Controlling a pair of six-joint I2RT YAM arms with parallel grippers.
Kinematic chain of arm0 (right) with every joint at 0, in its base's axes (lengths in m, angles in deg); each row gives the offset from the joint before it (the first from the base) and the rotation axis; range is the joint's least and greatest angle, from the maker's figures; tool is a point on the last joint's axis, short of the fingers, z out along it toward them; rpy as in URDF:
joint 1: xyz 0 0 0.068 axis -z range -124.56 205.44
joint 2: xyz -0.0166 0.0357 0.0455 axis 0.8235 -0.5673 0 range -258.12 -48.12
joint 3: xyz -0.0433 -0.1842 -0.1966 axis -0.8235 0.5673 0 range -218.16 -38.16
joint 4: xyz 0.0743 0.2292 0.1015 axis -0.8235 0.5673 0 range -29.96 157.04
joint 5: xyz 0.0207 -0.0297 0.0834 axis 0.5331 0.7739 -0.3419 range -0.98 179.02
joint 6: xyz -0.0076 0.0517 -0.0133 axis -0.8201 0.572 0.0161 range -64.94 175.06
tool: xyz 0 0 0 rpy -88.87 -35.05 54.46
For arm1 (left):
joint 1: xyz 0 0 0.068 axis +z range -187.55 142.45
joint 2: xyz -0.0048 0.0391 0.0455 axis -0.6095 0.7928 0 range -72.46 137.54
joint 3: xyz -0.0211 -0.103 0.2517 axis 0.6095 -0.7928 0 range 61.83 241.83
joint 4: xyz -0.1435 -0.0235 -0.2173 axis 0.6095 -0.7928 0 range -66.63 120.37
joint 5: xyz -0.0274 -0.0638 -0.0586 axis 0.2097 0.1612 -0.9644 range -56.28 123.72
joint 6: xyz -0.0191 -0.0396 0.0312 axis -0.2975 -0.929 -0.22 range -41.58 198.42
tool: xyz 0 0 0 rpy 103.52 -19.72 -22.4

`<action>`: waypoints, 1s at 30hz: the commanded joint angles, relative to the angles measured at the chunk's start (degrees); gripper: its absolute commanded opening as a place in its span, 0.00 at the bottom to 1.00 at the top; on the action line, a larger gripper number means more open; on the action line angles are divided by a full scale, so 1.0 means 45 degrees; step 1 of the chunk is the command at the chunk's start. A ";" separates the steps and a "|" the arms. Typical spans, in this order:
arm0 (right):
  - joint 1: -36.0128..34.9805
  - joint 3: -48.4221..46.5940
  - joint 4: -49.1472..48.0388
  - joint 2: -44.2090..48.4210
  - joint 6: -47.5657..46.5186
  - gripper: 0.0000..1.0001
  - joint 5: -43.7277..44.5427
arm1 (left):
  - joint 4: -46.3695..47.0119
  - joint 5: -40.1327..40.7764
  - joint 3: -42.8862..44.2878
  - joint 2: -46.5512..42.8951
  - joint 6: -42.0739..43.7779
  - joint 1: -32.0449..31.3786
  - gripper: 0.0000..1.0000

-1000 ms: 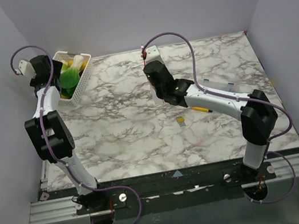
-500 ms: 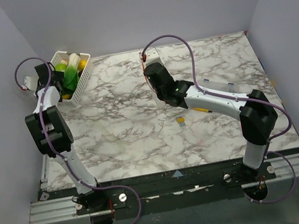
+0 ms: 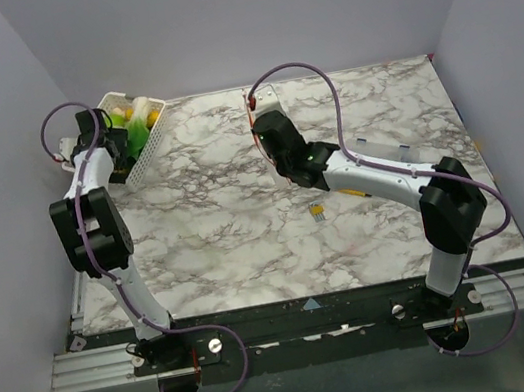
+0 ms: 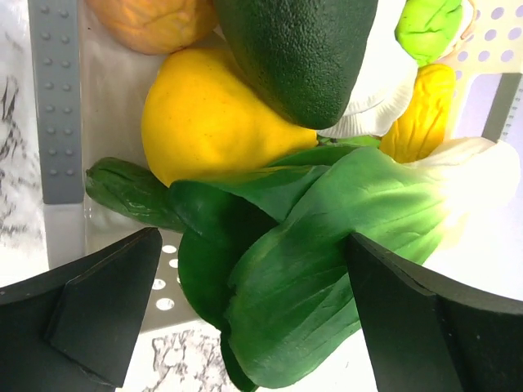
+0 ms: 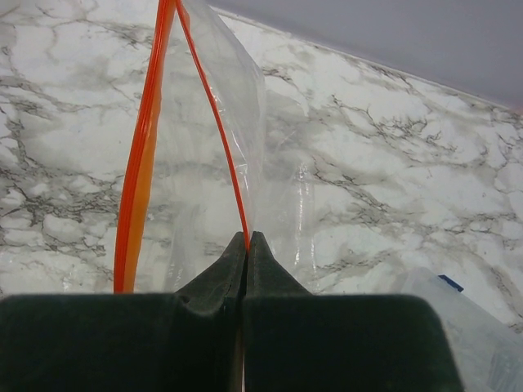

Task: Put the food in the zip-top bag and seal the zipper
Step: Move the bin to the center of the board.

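Note:
The white lattice basket (image 3: 152, 137) at the table's far left holds the food. In the left wrist view I see a green leafy vegetable (image 4: 327, 229), a yellow fruit (image 4: 204, 114), a dark green avocado (image 4: 294, 49) and an orange piece (image 4: 155, 16). My left gripper (image 4: 270, 327) is open inside the basket (image 4: 61, 122), its fingers either side of the leafy vegetable's tip. My right gripper (image 5: 248, 238) is shut on the orange-red zipper (image 5: 214, 122) of the clear zip-top bag (image 5: 237, 90) and holds its mouth up and apart. In the top view the right gripper (image 3: 258, 115) is at the table's far middle.
A yellow marker pen (image 3: 353, 191) and a rigid clear compartment box (image 3: 392, 155) lie under my right arm; the box's corner shows in the right wrist view (image 5: 474, 318). A small yellow object (image 3: 317, 212) lies mid-table. Walls stand close to the left of the basket.
My left wrist has swung down and right to the basket's left side, and the basket has shifted slightly. The right arm has hardly moved and keeps hold of the bag.

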 commanded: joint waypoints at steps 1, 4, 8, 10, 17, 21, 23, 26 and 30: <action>0.0065 0.0242 -0.0346 0.0485 0.0086 0.01 -0.0269 | -0.2317 -0.0566 -0.0380 -0.0058 -0.0219 -0.0612 0.99; 0.0064 0.0335 -0.0372 0.0636 0.0126 0.01 -0.0319 | -0.2773 -0.0901 -0.0592 -0.0229 -0.0548 -0.0912 0.98; 0.0062 0.0419 -0.0410 0.0742 0.0145 0.01 -0.0348 | -0.2294 -0.1197 -0.1787 -0.1091 -0.1181 -0.1425 0.99; 0.0064 0.0458 -0.0401 0.0784 0.0201 0.01 -0.0474 | -0.2230 -0.1231 -0.2187 -0.1495 -0.1398 -0.1736 0.99; 0.0055 0.0497 -0.0347 0.0887 0.0351 0.01 -0.0791 | -0.2233 -0.2016 -0.3520 -0.2402 -0.2743 -0.3257 0.98; 0.0053 0.0536 -0.0323 0.0990 0.0417 0.01 -0.0937 | -0.2131 -0.1690 -0.3954 -0.3117 -0.3019 -0.3950 0.99; 0.0062 0.0559 -0.0314 0.1018 0.0424 0.01 -0.1056 | -0.2204 -0.1238 -0.3793 -0.3523 -0.2560 -0.4030 0.99; 0.0057 0.0539 -0.0274 0.0986 0.0448 0.01 -0.1195 | -0.2873 -0.0181 -0.2897 -0.3849 -0.0959 -0.4009 0.99; 0.0066 0.0566 -0.0244 0.0993 0.0468 0.01 -0.1236 | -0.3486 0.1179 -0.1702 -0.4149 0.1966 -0.4006 0.98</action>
